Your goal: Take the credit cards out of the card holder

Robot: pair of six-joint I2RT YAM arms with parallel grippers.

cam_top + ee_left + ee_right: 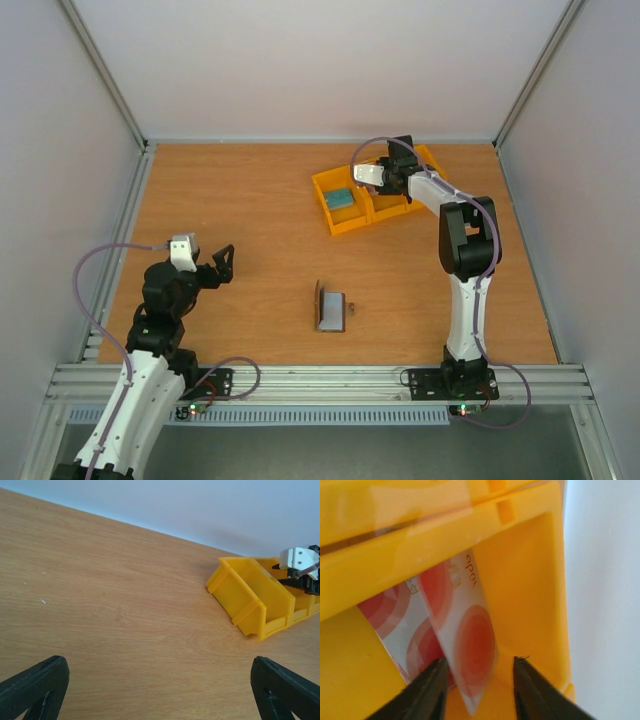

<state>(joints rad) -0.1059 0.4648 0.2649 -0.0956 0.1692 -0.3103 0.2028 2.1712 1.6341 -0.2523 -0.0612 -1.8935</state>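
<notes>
The right end effector (478, 664) hangs inside the yellow bin (530, 580), near the far edge of the tabletop (250, 200), right of centre. Its jaws are narrowly parted around a pale card (470, 645) with red spots, which leans on a second card (395, 620). Widen the jaws fully. Then lift straight up, so that neither finger drags the card out. The card holder (330, 307) stands open by the near edge, centre. The left end effector (160, 680) is wide and empty.
</notes>
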